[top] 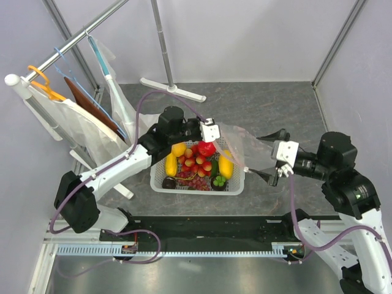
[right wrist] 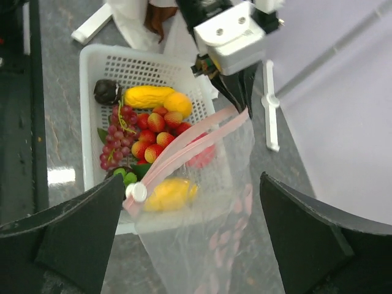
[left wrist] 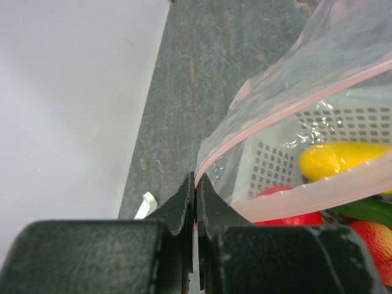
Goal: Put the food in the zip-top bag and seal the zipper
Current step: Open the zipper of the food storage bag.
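Zip-top bag (top: 248,150) hangs over the basket (top: 184,190), left jaws clenching its corner, right jaws released.

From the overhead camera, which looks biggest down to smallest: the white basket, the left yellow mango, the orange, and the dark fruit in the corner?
The white basket, largest by far.
Then the left yellow mango.
Last, the orange and the dark fruit: they look about the same size, so I won't rank them.
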`<state>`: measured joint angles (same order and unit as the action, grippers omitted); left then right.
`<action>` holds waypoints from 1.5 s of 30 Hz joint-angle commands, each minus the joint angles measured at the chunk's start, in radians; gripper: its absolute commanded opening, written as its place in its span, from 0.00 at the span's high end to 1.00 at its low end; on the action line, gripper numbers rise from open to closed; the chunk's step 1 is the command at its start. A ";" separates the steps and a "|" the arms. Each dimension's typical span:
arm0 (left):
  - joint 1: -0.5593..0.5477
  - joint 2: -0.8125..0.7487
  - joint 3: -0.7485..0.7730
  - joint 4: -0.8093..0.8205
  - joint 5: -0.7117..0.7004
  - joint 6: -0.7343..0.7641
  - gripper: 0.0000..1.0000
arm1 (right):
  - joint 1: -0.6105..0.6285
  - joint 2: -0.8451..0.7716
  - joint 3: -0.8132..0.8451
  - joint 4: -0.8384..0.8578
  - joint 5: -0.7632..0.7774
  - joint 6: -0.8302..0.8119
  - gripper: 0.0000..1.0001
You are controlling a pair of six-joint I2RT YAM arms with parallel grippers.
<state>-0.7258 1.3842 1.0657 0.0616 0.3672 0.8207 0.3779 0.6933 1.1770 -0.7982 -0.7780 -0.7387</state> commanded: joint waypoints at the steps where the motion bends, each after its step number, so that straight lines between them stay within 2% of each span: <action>1: -0.001 0.010 0.089 0.041 -0.010 -0.038 0.98 | 0.004 0.015 0.113 0.026 0.147 0.347 0.02; 3: -0.023 0.022 0.105 0.018 -0.010 -0.029 0.98 | 0.004 0.046 0.134 0.103 0.242 0.523 0.05; 5: -0.034 0.030 0.119 -0.009 0.005 -0.025 0.98 | 0.003 0.118 0.165 0.122 0.279 0.591 0.18; 6: -0.043 0.038 0.132 -0.032 0.016 -0.029 0.98 | 0.004 0.142 0.176 0.131 0.311 0.658 0.31; 7: -0.046 0.042 0.140 -0.048 0.018 -0.032 0.98 | 0.003 0.169 0.190 0.131 0.318 0.677 0.37; 10: -0.061 0.058 0.165 -0.109 0.006 -0.038 0.98 | 0.004 0.236 0.182 0.154 0.316 0.737 0.47; 15: -0.063 0.075 0.178 -0.137 -0.039 -0.071 0.98 | 0.003 0.285 0.145 0.169 0.345 0.808 0.48; 21: -0.063 0.096 0.195 -0.167 -0.056 -0.103 0.98 | 0.012 0.308 0.102 0.178 0.341 0.845 0.28; 29: -0.063 0.160 0.304 -0.313 -0.064 -0.184 0.98 | 0.068 0.215 -0.033 0.275 0.402 0.748 0.24; 34: -0.063 0.193 0.370 -0.390 -0.050 -0.225 0.98 | 0.125 0.227 -0.033 0.264 0.512 0.613 0.27; 40: -0.063 0.271 0.529 -0.549 -0.056 -0.256 0.98 | 0.194 0.273 0.001 0.214 0.637 0.457 0.33; 43: -0.063 0.302 0.580 -0.608 -0.059 -0.256 0.98 | 0.216 0.301 0.026 0.174 0.695 0.421 0.39; 45: -0.064 0.302 0.583 -0.612 -0.059 -0.244 0.98 | 0.222 0.310 0.039 0.156 0.723 0.412 0.48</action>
<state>-0.7876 1.6711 1.5906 -0.4728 0.3134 0.6075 0.5819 0.9859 1.1511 -0.6113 -0.1665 -0.2520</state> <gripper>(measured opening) 0.033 0.575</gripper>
